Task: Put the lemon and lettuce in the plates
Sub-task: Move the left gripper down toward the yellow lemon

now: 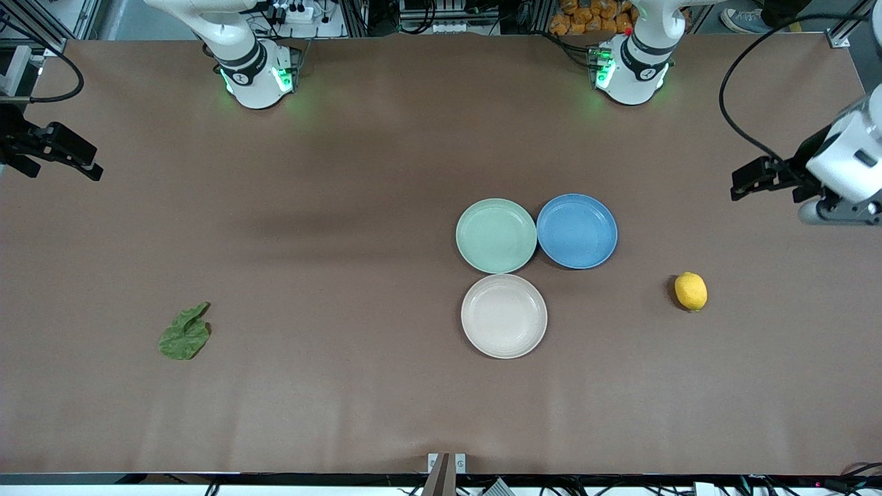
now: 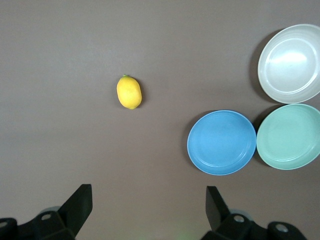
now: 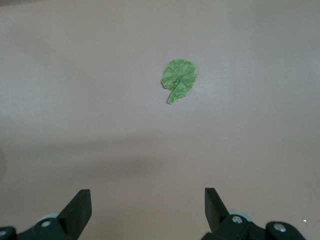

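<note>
Nothing picked yet. Left gripper (image 2: 145,207) hangs high over the table's left-arm end, fingers spread wide, empty; right gripper (image 3: 145,207) likewise over the right-arm end. Lemon (image 1: 690,291) sits on the table toward the left arm's end, well apart from the plates. Lettuce (image 1: 185,335) lies flat toward the right arm's end. Mint plate (image 1: 496,235) and beige plate (image 1: 504,316) sit mid-table, touching or nearly so, both empty. Risks: lemon rolling out of a pinch; fingers skating over the thin leaf; dropping into the blue plate (image 1: 577,231) right beside the mint one.

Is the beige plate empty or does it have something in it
Empty. The beige plate shows only its bare inside; the lemon and lettuce both lie on the table.
</note>
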